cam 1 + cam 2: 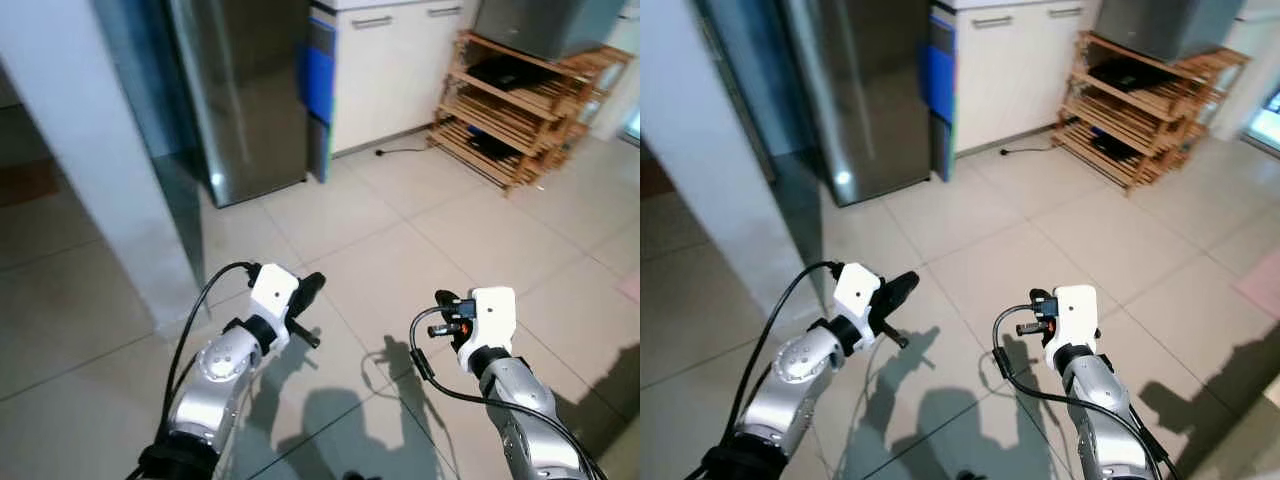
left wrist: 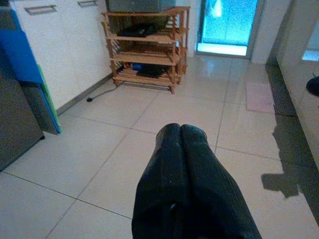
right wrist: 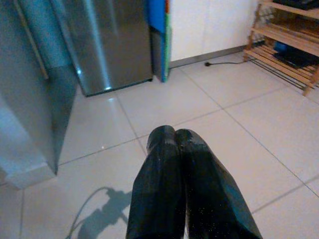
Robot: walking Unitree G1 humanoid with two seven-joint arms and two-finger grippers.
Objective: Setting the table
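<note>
- Open tiled floor (image 1: 400, 230) spreads ahead, giving free passage forward.
- A white wall corner (image 1: 110, 170) juts in on the left, with a steel fridge (image 1: 245, 90) behind it.
- White cabinets (image 1: 395, 70) close the far side.
- A wooden rack (image 1: 520, 105) blocks the far right.

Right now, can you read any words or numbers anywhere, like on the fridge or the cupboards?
None can be read.
Fridge: plain steel, no lettering visible.
White cupboards: handles only, no labels.
Blue board beside the fridge: no print visible.
Wooden rack: the dark things on its shelves are too small to show any text.
</note>
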